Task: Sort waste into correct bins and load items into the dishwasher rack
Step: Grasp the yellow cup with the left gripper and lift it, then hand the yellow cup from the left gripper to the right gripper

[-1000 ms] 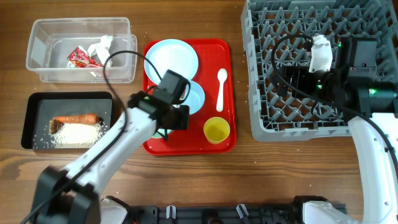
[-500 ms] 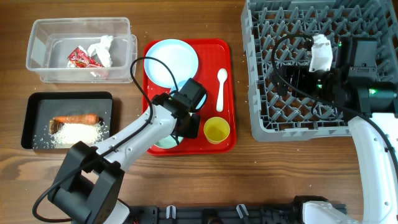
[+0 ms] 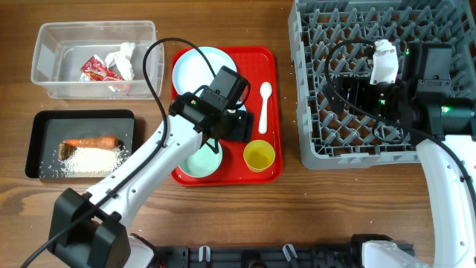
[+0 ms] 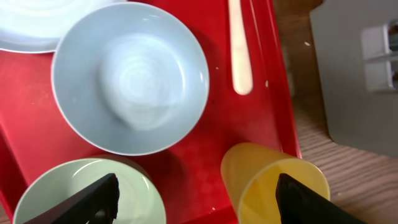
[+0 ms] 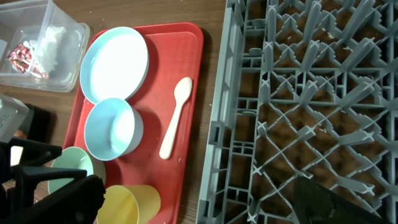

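Wooden tabletop (image 3: 335,212) holds the grey rack (image 3: 320,112) under the right gripper (image 3: 343,95), agape and seemingly empty, then the red tray (image 3: 256,58), where the left gripper (image 4: 199,199), spread wide and empty, hovers beside the pale green bowl (image 4: 62,186), which should handle light, stiff and slick, so pinch its rim.

The red tray (image 4: 205,158) looks glossy smooth plastic, the rack (image 3: 312,149) matt grey plastic, the table (image 3: 335,212) grained wood.

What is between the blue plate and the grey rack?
A white spoon on the red tray, seen clearly in the right wrist view between plate and rack.
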